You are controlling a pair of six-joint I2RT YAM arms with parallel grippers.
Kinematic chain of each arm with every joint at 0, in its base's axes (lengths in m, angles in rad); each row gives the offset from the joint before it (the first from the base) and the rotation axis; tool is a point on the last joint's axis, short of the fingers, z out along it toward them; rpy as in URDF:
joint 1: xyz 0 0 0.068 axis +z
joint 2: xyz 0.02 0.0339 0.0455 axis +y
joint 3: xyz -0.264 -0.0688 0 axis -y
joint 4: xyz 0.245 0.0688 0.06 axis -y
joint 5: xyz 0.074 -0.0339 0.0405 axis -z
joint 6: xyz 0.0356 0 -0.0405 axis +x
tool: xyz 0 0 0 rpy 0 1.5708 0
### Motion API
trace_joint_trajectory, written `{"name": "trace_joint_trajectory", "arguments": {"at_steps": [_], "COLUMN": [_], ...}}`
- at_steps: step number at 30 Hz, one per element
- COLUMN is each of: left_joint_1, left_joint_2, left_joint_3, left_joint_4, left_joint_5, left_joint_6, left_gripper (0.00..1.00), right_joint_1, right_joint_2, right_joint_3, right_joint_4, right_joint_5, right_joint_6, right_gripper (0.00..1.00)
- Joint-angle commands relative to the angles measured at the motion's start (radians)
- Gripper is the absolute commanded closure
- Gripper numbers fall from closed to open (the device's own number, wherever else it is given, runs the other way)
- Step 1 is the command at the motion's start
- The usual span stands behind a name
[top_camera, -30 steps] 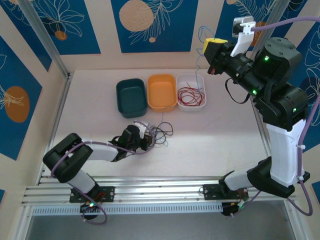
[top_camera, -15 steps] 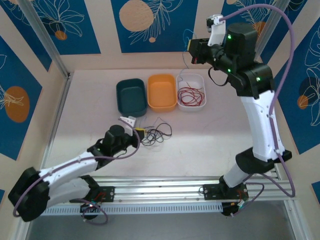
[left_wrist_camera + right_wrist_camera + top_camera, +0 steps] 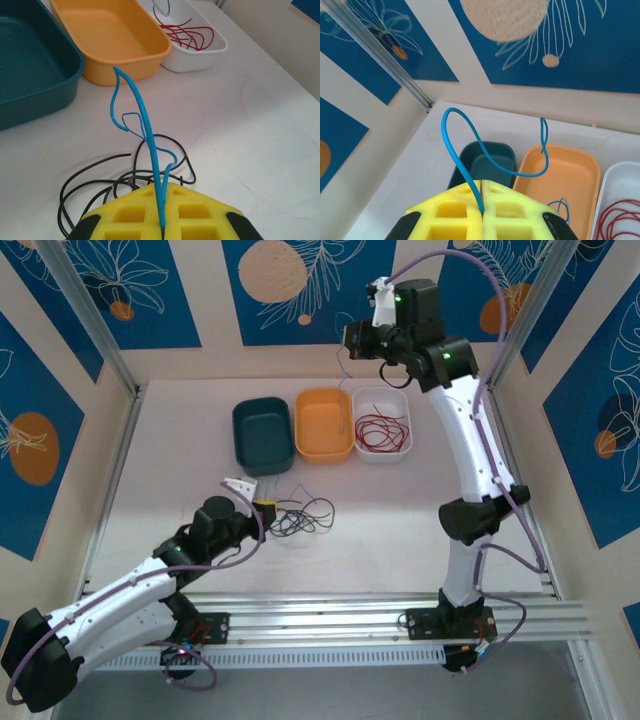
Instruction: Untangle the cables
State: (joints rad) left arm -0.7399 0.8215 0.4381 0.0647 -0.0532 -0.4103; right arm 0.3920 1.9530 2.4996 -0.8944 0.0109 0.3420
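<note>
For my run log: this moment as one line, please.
left pincer: shut on blue cable by black tangle | right pincer: shut on second blue cable, raised | red cables: in white tray

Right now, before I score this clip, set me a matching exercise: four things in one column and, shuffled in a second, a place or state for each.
Things
1. white rectangular plastic tray
2. orange rectangular plastic tray
3. thin black wires
4. thin blue wire rising beside the black ones

Places or states
A. clamped in the shut left end effector
B. between the teal rectangular plastic tray and the white one
C. holds thin red wires
D. lying loose on the white table

Pairs: 1-C, 2-B, 3-D, 4-A
</note>
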Motion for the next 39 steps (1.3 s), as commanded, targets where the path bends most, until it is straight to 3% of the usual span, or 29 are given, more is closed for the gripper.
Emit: {"name": "trace_joint_trajectory", "arguments": {"at_steps": [1, 9, 16, 25, 36, 39], "left_joint_1": [0.006, 0.005, 0.005, 0.006, 0.005, 0.005], "left_joint_2": [-0.005, -0.016, -0.044, -0.027, 0.005, 0.014], "left_joint_3": [0.005, -0.002, 0.006, 0.008, 0.004, 0.001], "left_joint_4": [-0.002, -0.004, 0.0, -0.008, -0.002, 0.002], "left_joint_5": [-0.021, -0.016, 0.038, 0.04, 0.045, 0.041], "left_joint_6": [0.005, -0.001, 0.031, 0.03, 0.021, 0.019], "left_gripper": [0.95, 1.0, 0.97, 0.97, 0.96, 0.96], "right_joint_1": [-0.004, 0.008, 0.018, 0.025, 0.021, 0.021], "right_joint_2": [0.043, 0.167, 0.291, 0.435, 0.538, 0.553], "right_joint_3": [0.03, 0.017, 0.018, 0.019, 0.021, 0.022], "right_joint_4": [-0.034, -0.045, -0.087, -0.117, -0.134, -0.132], "right_joint_5": [-0.036, -0.049, -0.031, -0.105, -0.184, -0.191], "right_joint_6": [0.001, 0.01, 0.021, 0.041, 0.069, 0.075], "right_gripper": [1.0, 1.0, 1.0, 1.0, 0.92, 0.85]}}
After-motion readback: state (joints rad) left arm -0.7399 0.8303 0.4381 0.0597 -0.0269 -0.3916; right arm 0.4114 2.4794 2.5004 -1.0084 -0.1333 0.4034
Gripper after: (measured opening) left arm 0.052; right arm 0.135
